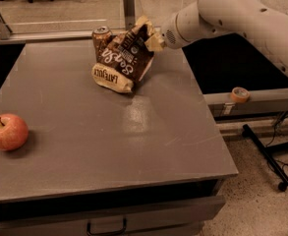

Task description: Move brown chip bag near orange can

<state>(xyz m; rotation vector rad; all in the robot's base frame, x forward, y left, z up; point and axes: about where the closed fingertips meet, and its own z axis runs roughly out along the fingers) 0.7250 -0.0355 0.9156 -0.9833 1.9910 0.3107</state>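
Observation:
The brown chip bag (123, 59), crinkled with white script lettering, hangs tilted at the far middle of the grey table (109, 141), its lower end touching or just above the surface. My gripper (148, 33) is opening at the bag's upper right corner, on the end of the white arm coming in from the right. The orange can (101, 37) stands upright right behind the bag's left side, partly hidden by it.
A red apple (7, 132) sits near the table's left edge. A roll of tape (240, 94) lies on a ledge to the right of the table. A glass partition with posts runs behind the table. A drawer handle (106, 227) is below the front edge.

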